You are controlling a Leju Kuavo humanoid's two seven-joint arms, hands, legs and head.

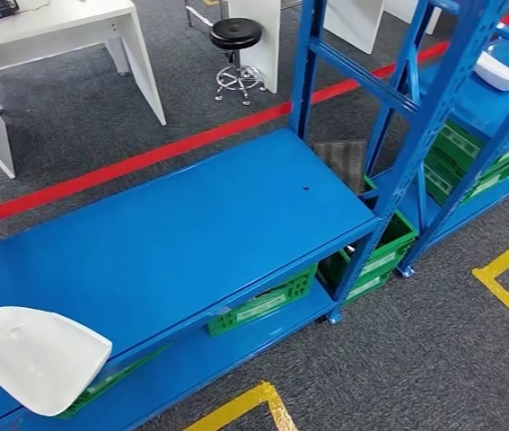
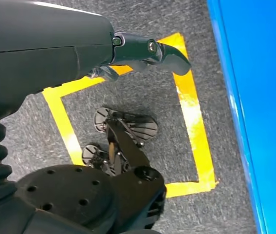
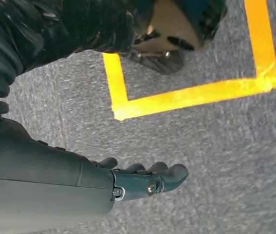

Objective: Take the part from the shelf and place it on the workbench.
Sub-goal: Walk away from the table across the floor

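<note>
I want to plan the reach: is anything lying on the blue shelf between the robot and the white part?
Nothing visible. The white part lies at the near edge of the blue shelf, overhanging it. The left hand and right hand hang over the floor.

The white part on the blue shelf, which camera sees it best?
The head view: the white part overhangs the near edge of the blue shelf. The left wrist view catches just the shelf's edge, and the right wrist view looks at carpet.

Blue shelf board (image 1: 190,224): top surface bare across its middle and right, open from the front.
White part (image 1: 31,357): lies on the board's near-left corner, overhanging the edge.
Blue upright posts (image 1: 400,171): bound the right end.
Green crates (image 1: 265,305): fill the level beneath.
</note>
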